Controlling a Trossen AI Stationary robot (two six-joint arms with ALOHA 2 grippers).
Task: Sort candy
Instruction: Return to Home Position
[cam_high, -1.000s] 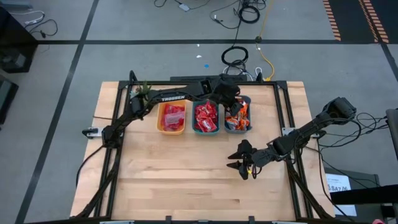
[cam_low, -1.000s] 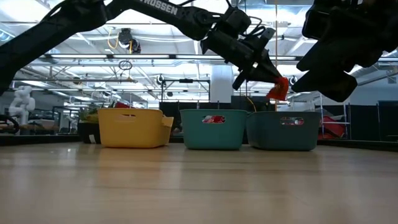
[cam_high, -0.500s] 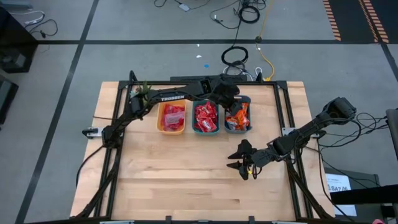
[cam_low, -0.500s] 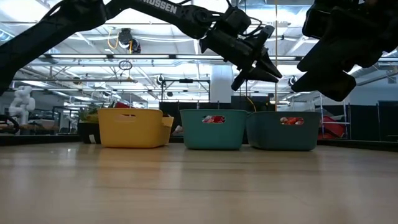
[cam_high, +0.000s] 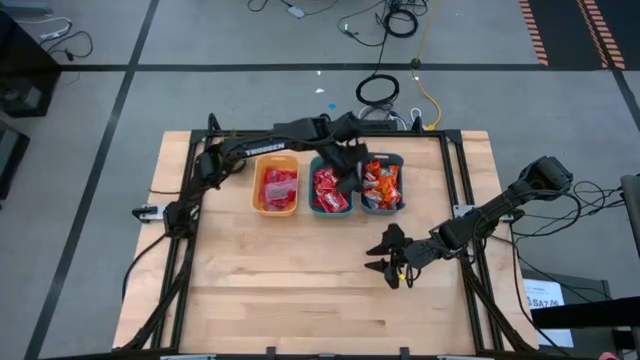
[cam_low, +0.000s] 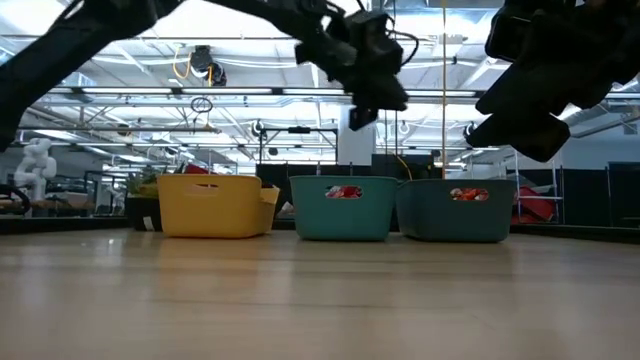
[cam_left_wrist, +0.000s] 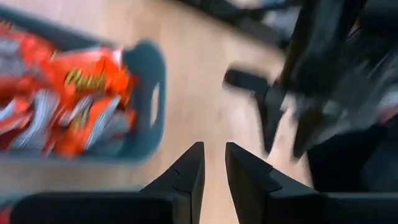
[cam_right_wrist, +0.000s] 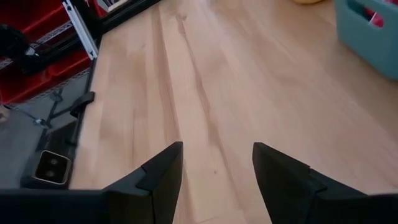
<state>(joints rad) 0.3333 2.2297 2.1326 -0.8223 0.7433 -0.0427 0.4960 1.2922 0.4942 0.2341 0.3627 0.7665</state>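
Three bins stand in a row at the back of the table. A yellow bin (cam_high: 277, 208) holds pinkish-red candy (cam_high: 278, 185). A teal bin (cam_high: 331, 211) holds red candy (cam_high: 326, 190). A grey-blue bin (cam_high: 383, 209) holds orange candy (cam_left_wrist: 81, 93). My left gripper (cam_high: 350, 183) hangs above the gap between the teal and grey-blue bins. Its fingers (cam_left_wrist: 186, 171) stand a narrow gap apart with nothing between them. My right gripper (cam_high: 390, 262) waits open above the table's right half, also empty (cam_right_wrist: 217, 155).
A small potted plant (cam_low: 140, 195) stands at the back left, beside the yellow bin. The table (cam_high: 290, 290) is bare wood in front of the bins, framed by black rails. The left arm (cam_high: 270, 140) reaches across behind the bins.
An orange candy at my left gripper's fingertips a second ago has left them and dropped into the grey-blue bin. My left gripper has then swung toward the table's left, from over the grey-blue bin toward the teal one, rising slightly and turning.
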